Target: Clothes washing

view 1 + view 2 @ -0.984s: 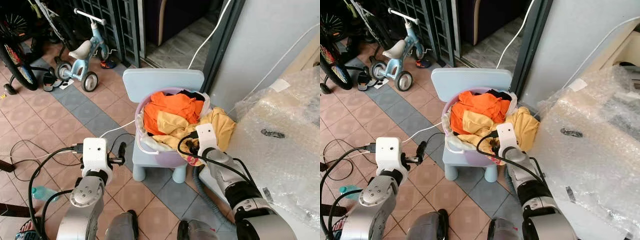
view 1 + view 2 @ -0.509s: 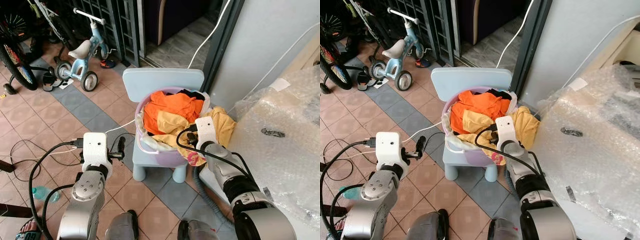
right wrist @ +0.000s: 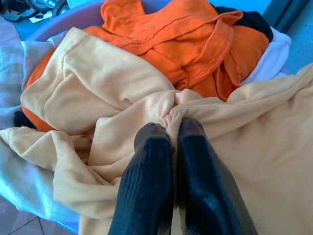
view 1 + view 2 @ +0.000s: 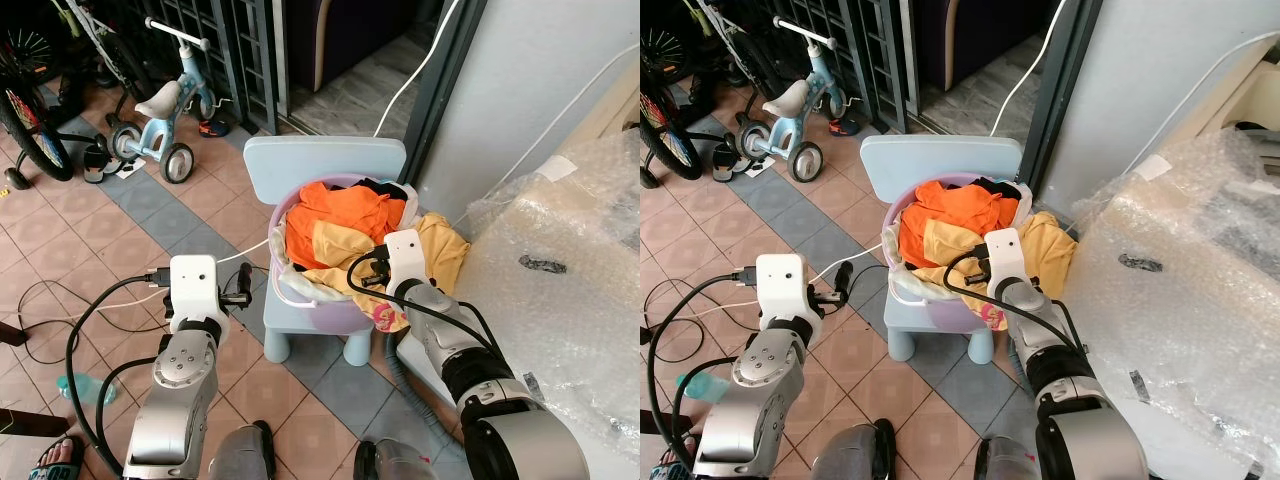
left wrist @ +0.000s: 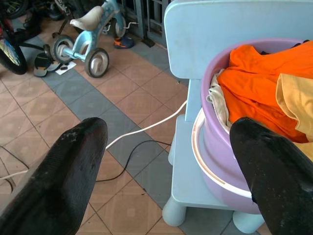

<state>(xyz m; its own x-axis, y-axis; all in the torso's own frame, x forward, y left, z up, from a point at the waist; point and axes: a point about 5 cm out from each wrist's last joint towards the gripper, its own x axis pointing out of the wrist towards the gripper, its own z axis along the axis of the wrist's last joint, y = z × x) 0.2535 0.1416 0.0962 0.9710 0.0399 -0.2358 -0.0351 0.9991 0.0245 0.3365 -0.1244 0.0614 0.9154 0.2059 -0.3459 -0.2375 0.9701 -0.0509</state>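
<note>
On a small pale-blue chair (image 4: pixel 325 165) by the doorway sits a purple laundry basin (image 5: pixel 215 142), heaped w/ clothes: an orange garment (image 3: pixel 195 44) on top toward the back, a pale yellow garment (image 3: pixel 122 93) draped across the front and spilling over the rim on the robot's right side. Right pincer (image 3: pixel 169 131) is down on the yellow garment, its two black fingers closed nearly together w/ a bunched fold of the fabric pinched between the tips. Left pincer (image 5: pixel 171 147) hangs off to the left of the chair at about seat height, fingers spread wide, holding nothing, aimed at the floor and the chair's left edge. Yellow cloth looks soft, light and limp – it should gather and trail rather than lift as one piece, so a pinch on a thick fold like this one prob. holds better than a thin edge. Risk: it lies tangled w/ the orange garment and a white piece beneath, so pulling may drag neighbours out or tip the basin, which sits near the seat's front edge. Bubble-wrapped bulk (image 4: pixel 560 280) stands close on the right; a kid's trike (image 4: pixel 165 100) and cables lie on the tiled floor to the left.
</note>
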